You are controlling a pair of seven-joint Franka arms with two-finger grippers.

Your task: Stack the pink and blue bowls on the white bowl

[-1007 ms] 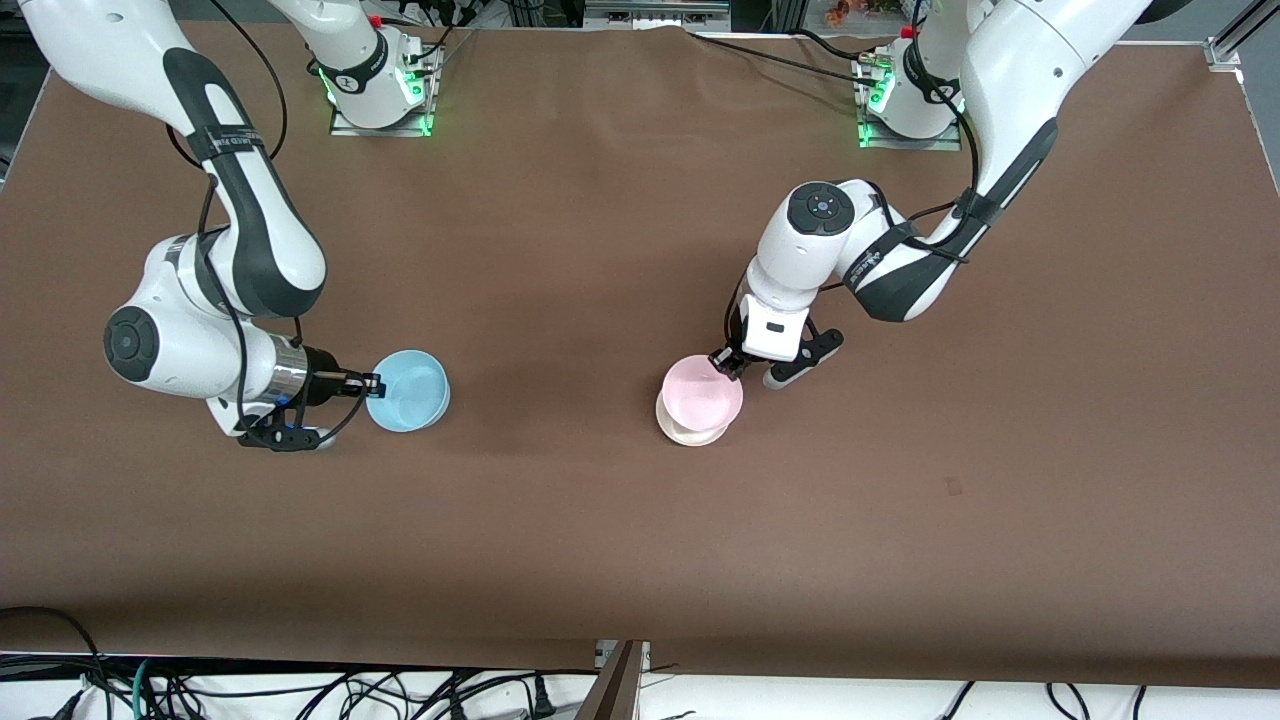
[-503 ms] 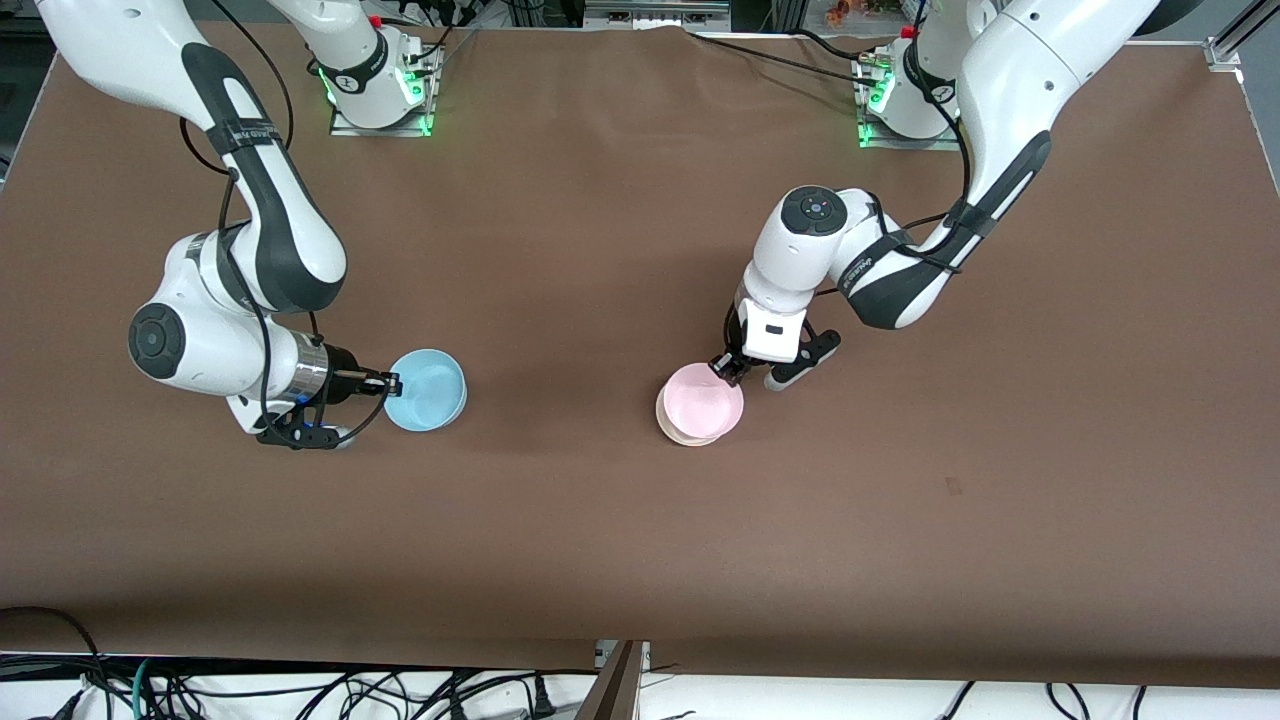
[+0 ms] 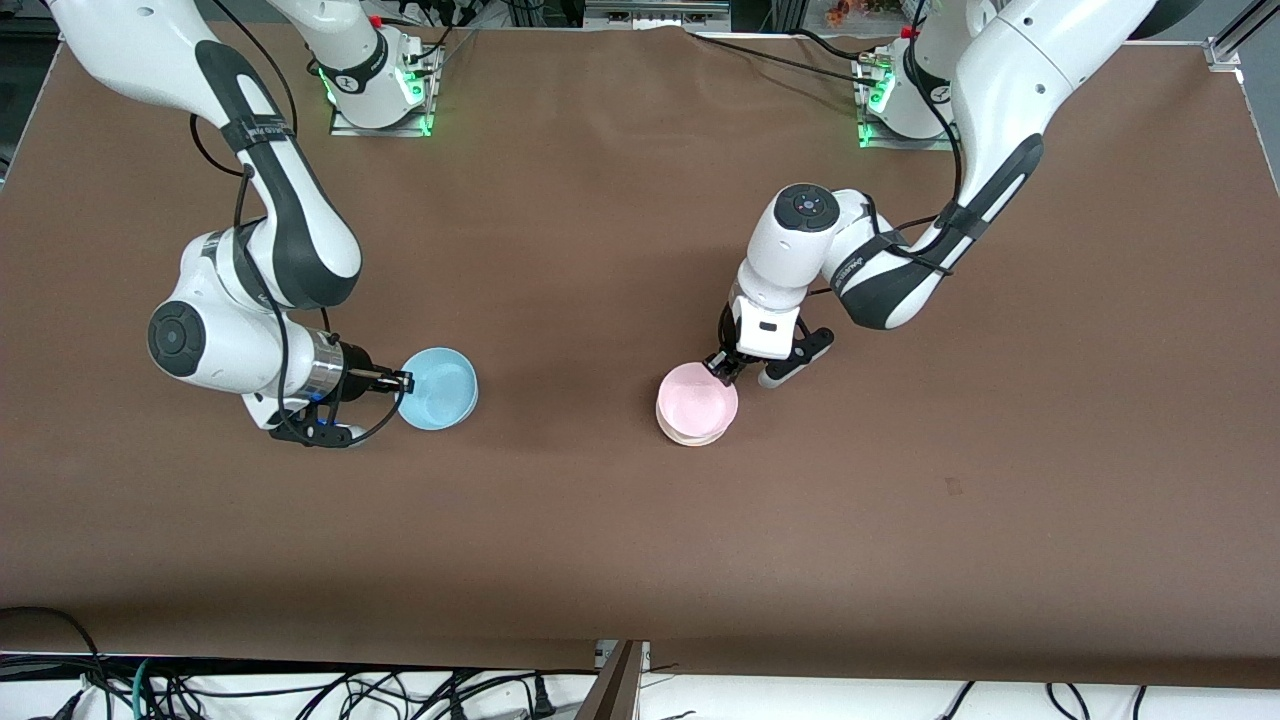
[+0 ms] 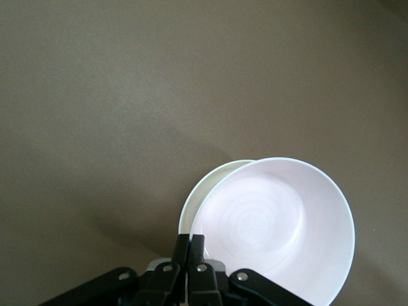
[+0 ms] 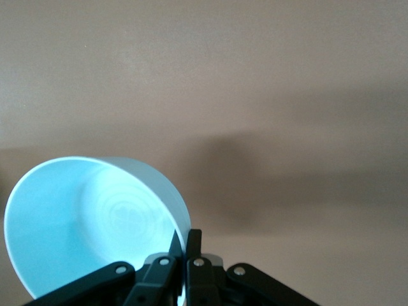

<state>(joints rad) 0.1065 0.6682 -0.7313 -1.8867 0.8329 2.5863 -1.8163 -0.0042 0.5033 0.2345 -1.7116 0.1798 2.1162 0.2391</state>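
The pale pink bowl [image 3: 697, 402] is held just over the white bowl [image 3: 688, 434] near the table's middle, a little off centre. Only a crescent of white rim shows under it. My left gripper [image 3: 722, 367] is shut on the pink bowl's rim, on the side toward the arm bases. In the left wrist view the pink bowl [image 4: 274, 229] covers most of the white bowl [image 4: 207, 191], with the left gripper [image 4: 189, 243] pinching its edge. My right gripper [image 3: 403, 381] is shut on the rim of the light blue bowl [image 3: 438, 388], held tilted over the right arm's end. The right wrist view shows that blue bowl [image 5: 89, 223] and the right gripper [image 5: 185, 241].
A brown cover [image 3: 600, 540] spreads over the whole table. Both arm bases [image 3: 375, 90] [image 3: 905, 100] stand along the edge farthest from the front camera. Cables [image 3: 300, 690] hang below the nearest edge.
The right arm has carried the blue bowl toward the table's middle. The left gripper has lowered the pink bowl closer onto the white bowl, so less white rim shows.
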